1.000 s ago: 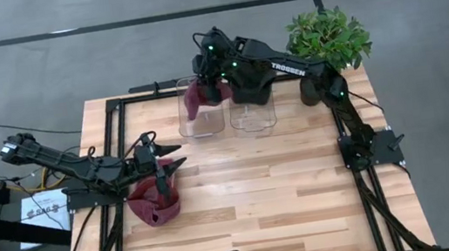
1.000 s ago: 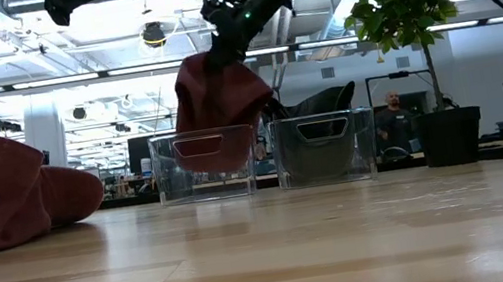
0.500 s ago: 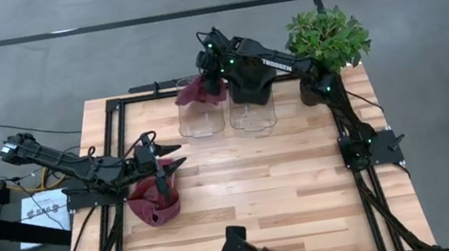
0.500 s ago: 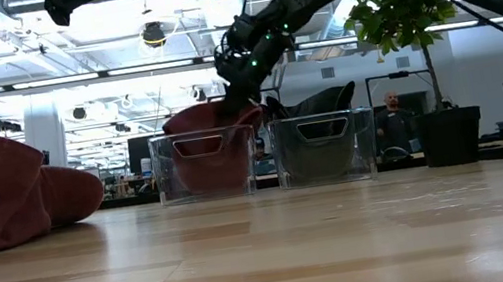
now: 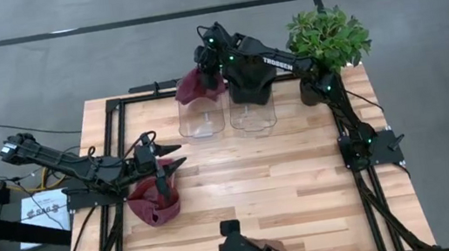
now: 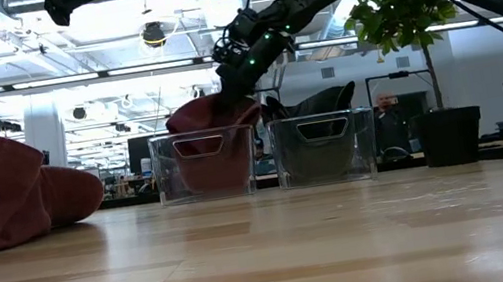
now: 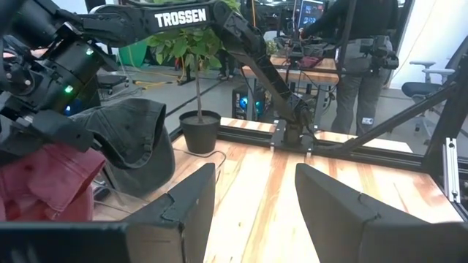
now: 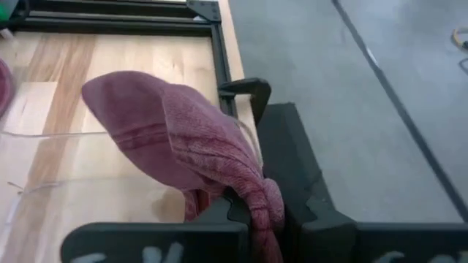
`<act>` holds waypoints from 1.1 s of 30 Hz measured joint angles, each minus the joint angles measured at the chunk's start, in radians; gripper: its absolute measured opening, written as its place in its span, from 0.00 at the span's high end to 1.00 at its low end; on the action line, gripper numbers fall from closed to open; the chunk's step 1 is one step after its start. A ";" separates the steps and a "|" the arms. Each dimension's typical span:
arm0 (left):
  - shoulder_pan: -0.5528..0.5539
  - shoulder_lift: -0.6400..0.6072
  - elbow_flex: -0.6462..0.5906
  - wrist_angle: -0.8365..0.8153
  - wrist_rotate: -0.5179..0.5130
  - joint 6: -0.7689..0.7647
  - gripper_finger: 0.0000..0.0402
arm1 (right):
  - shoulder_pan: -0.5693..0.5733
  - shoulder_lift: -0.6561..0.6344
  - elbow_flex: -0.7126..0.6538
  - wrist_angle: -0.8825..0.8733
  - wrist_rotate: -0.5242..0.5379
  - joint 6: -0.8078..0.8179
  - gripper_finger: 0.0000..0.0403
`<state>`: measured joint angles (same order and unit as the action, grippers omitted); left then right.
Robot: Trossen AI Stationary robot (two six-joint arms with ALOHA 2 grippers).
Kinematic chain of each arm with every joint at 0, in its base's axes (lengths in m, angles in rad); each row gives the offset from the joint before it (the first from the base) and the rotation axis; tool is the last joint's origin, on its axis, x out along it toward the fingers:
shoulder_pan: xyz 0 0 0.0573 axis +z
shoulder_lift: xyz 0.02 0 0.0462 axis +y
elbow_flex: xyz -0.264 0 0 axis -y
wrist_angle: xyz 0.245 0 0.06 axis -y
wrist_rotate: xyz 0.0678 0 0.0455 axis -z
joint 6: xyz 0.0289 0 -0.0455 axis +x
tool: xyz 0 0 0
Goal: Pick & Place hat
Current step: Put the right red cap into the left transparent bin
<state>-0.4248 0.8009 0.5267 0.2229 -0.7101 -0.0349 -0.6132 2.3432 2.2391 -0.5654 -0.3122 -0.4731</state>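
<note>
Near side of the table: the left gripper waits with fingers partly open just above a red hat lying on the wood. Farther back, two clear bins stand side by side – the left bin and the right bin. The right gripper pinches a second red hat, resting in the left bin, its fingers closed on the cloth. A potted plant stands at the far right corner.

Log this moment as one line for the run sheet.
right gripper: shut on red hat, lowering into left clear bin | left gripper: open, above second red hat | dark hat: right bin
</note>
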 joint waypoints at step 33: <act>0.000 0.000 0.000 -0.014 0.000 0.000 0.53 | -0.028 0.001 -0.006 0.205 0.282 -0.027 0.49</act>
<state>-0.4248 0.8013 0.5270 0.2088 -0.7101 -0.0353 -0.6408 2.3440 2.2332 -0.3604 -0.0301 -0.4998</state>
